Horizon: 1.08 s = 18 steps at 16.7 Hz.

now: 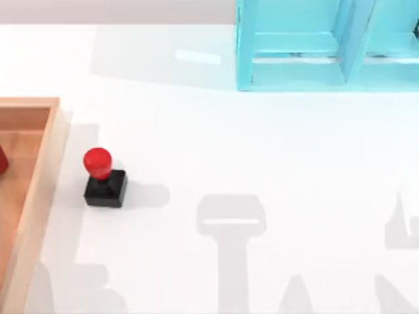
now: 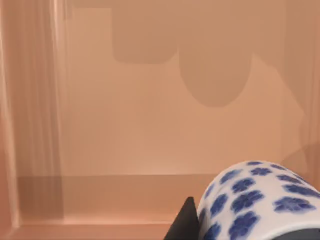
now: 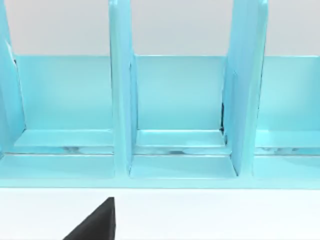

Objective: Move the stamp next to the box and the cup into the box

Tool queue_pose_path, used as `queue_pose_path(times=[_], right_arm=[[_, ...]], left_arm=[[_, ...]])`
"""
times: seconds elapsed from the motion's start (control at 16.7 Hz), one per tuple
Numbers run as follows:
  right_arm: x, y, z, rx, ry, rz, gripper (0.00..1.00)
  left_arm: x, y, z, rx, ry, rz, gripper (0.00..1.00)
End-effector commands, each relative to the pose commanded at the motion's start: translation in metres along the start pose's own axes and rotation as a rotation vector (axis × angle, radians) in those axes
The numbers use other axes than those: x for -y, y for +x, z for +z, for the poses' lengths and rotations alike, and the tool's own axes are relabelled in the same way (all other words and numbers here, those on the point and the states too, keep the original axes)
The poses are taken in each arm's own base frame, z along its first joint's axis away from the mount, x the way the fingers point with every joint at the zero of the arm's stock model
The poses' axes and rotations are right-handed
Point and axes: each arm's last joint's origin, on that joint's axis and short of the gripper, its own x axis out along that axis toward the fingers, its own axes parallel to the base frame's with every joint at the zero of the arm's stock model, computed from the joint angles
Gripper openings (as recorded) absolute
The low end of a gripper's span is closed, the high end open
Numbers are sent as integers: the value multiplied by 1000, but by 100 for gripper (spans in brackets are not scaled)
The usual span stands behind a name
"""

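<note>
- Light orange-brown wood: the box [image 1: 40, 167] sits at the worktop's left edge in the top view, shallow, with raised flat walls and a smooth matte floor.
- Stamp [image 1: 103, 178]: black cube base, glossy round red knob on top, upright on the white worktop [image 1: 262, 144] just beside the box's right wall, apart from it. That half of the task looks done, in my judgement.
- Cup [image 2: 260, 200]: white, cylindrical, blue flower print, smooth glazed look. In the left wrist view it hangs over the box floor [image 2: 150, 125], a rounded shadow cast on the wood beneath.
- Left end effector [image 2: 240, 220]: one dark finger [image 2: 187, 222] lies against the cup's side; I read it as pinching the cup, held above the box interior.
- Right end effector: one dark finger tip [image 3: 97, 222] shows in its own wrist view, facing the turquoise-blue shelf [image 3: 175, 115] across bare worktop. Whether it is spread or pressed together I cannot tell. Arm appears idle.
- A small red shape [image 1: 2, 160] sits inside the box at the top view's left edge; too cropped to identify.
- Risks, as judgement: released from height, the smooth round cup could bounce, tip and roll on the hard wood floor. Released too near a wall, it could catch the rim. A slick glazed surface could slip in the pinch.
</note>
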Motion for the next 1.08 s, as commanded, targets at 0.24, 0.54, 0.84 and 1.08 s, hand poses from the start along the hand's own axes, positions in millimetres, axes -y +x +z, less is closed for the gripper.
queue_pose_path(times=[0.24,0.54,0.84,1.08], right_arm=[[0,0,0,0,0,0,100],[0,0,0,0,0,0,100],[0,0,0,0,0,0,100],[0,0,0,0,0,0,100]], left_arm=[[0,18,4,26,14,-14,0],[-1,53,-2,15,9,6,0],[-1,64,-6,5,-4,1,0],[-1,64,-6,5,-4,1,23]])
